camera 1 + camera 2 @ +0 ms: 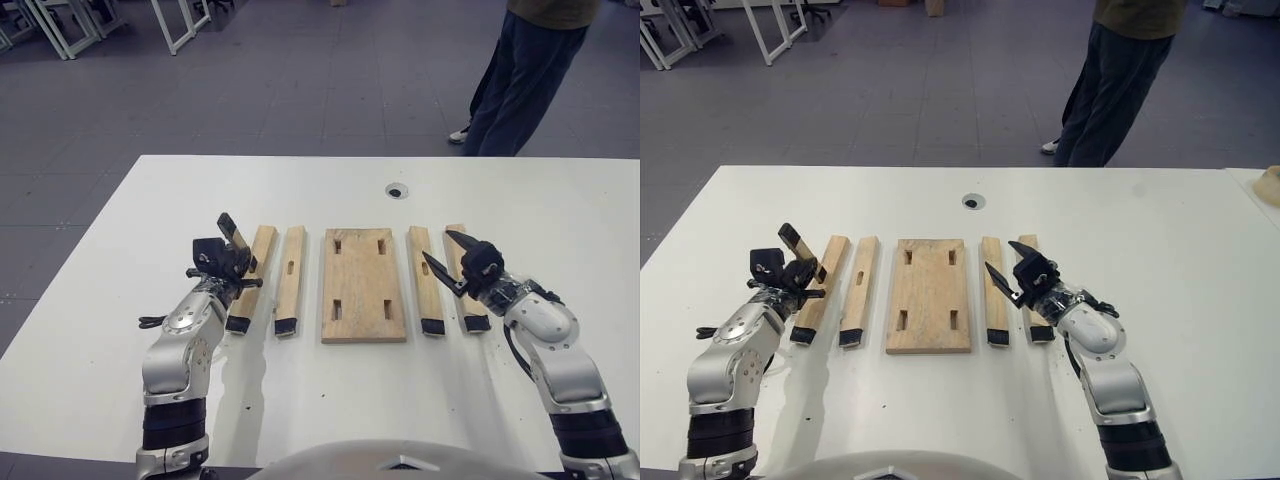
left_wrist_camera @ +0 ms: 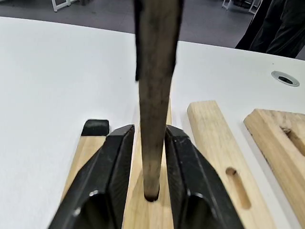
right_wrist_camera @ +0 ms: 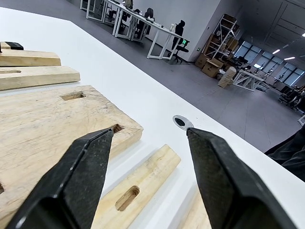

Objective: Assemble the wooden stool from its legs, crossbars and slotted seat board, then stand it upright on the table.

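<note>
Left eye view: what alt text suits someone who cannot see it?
A slotted seat board lies on a white table between two pairs of wooden legs. The left gripper is opening around a black-ended crossbar over the left pair; the right gripper hangs open over the right pair.

White table (image 1: 560,210) with a round grommet hole (image 1: 398,190) toward its far side. A seat board (image 1: 363,285) with four slots lies flat at the centre, its long sides running near to far. Lying flat beside it and roughly parallel are the left outer leg (image 1: 262,245), left inner leg (image 1: 290,278), right inner leg (image 1: 425,280) and right outer leg (image 1: 471,310), each with a black cap at the near end.
</note>
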`<state>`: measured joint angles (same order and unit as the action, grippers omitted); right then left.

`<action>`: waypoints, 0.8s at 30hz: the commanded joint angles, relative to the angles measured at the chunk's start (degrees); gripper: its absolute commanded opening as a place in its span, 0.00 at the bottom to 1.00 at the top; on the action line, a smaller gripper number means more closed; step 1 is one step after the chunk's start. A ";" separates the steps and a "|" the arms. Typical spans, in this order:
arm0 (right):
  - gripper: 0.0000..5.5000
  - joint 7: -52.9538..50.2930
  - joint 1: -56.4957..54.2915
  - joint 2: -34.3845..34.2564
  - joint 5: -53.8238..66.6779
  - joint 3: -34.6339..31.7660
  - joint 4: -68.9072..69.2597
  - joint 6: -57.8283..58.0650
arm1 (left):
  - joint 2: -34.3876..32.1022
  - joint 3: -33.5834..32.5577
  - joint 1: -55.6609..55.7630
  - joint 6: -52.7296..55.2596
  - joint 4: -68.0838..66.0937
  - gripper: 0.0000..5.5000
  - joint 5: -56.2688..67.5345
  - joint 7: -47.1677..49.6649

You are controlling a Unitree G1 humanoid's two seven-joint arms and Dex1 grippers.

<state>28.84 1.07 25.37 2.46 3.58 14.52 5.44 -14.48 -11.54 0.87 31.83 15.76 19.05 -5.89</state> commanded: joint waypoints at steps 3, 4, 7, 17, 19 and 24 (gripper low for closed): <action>0.52 -0.46 -0.40 -0.29 -0.35 -0.03 -0.23 -0.06 | -0.91 -4.63 0.50 -2.00 8.26 0.35 1.84 -0.14; 0.52 -0.61 -0.35 -0.41 -0.44 0.00 -0.27 -0.13 | -1.40 -5.70 1.05 -1.95 9.41 0.35 2.41 -0.25; 0.52 -0.96 -0.15 -0.69 -0.75 0.14 -0.24 -0.37 | -3.16 -7.59 8.32 -0.15 10.23 0.35 5.01 -0.17; 0.52 -2.10 -0.70 -1.80 -1.64 1.55 -0.91 -1.33 | -7.06 -5.18 28.40 2.09 -12.02 0.35 4.93 -2.57; 0.52 -2.40 -0.71 -2.13 -1.81 1.85 -1.05 -1.37 | -5.97 -3.70 26.20 1.33 -17.39 0.35 3.80 -3.85; 0.52 -2.73 -1.11 -2.65 -2.07 2.05 -1.34 -1.47 | -3.57 0.04 22.83 -5.03 -30.28 0.35 -0.29 -6.67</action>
<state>26.45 0.68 22.88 0.46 5.58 13.37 4.64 -19.53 -13.08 26.03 26.11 -9.58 20.08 -12.27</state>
